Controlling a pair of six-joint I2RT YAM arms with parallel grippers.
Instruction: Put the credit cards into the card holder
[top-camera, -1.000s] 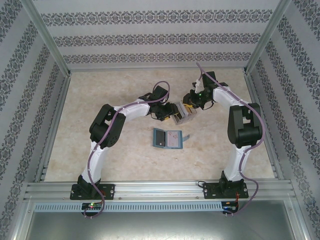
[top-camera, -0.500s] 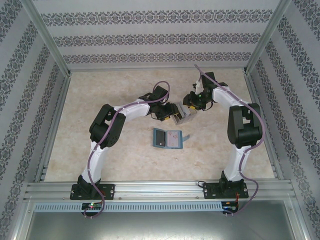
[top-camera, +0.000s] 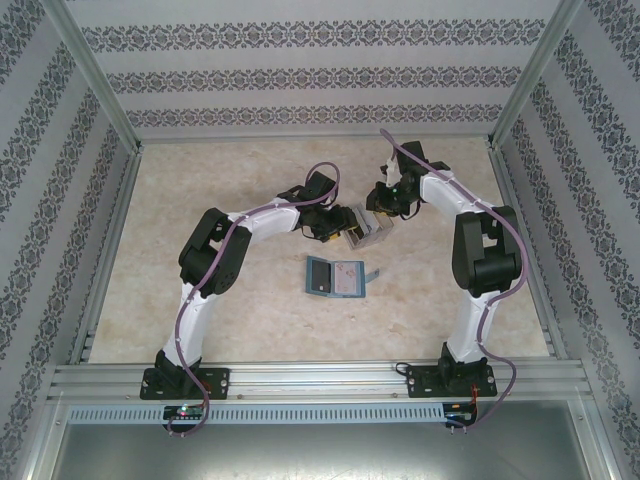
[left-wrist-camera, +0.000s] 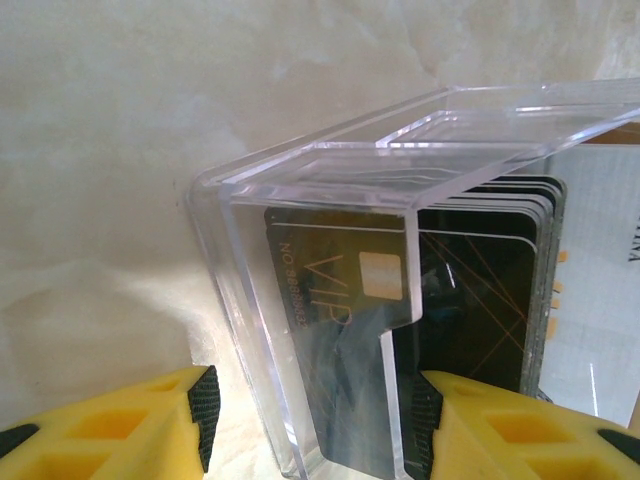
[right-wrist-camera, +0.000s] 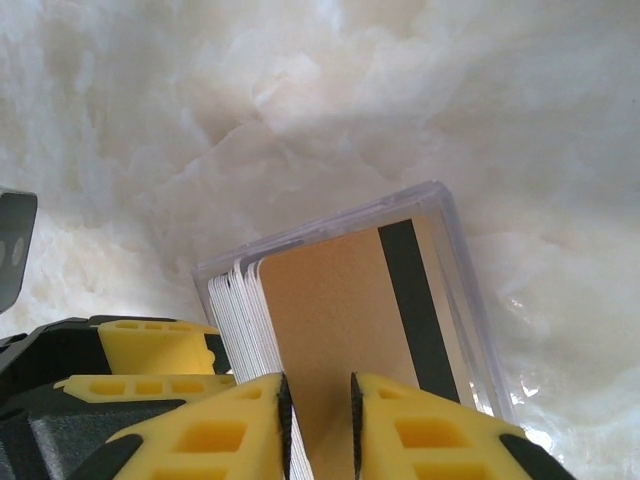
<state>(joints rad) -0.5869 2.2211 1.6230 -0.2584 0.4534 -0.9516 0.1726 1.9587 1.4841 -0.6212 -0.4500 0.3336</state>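
My left gripper (top-camera: 340, 225) is shut on a clear plastic box (left-wrist-camera: 330, 170), holding it just above the table mid-field. The box holds several credit cards standing on edge. A dark grey card marked VIP (left-wrist-camera: 330, 300) faces the left wrist camera. Whitish cards (right-wrist-camera: 235, 310) are stacked behind a tan card with a black stripe (right-wrist-camera: 340, 300). My right gripper (right-wrist-camera: 320, 425) comes onto the box (top-camera: 362, 232) from the far right, its jaws slightly open over the tan card. The teal card holder (top-camera: 336, 277) lies open on the table, nearer than both grippers.
The pale marbled table (top-camera: 220, 180) is bounded by metal rails (top-camera: 110, 250) and patterned walls. Bare room lies left and right of the card holder. The two arms meet over the middle of the table.
My right wrist has shifted slightly toward the far side at the box. The left arm, the box and the card holder have stayed put.
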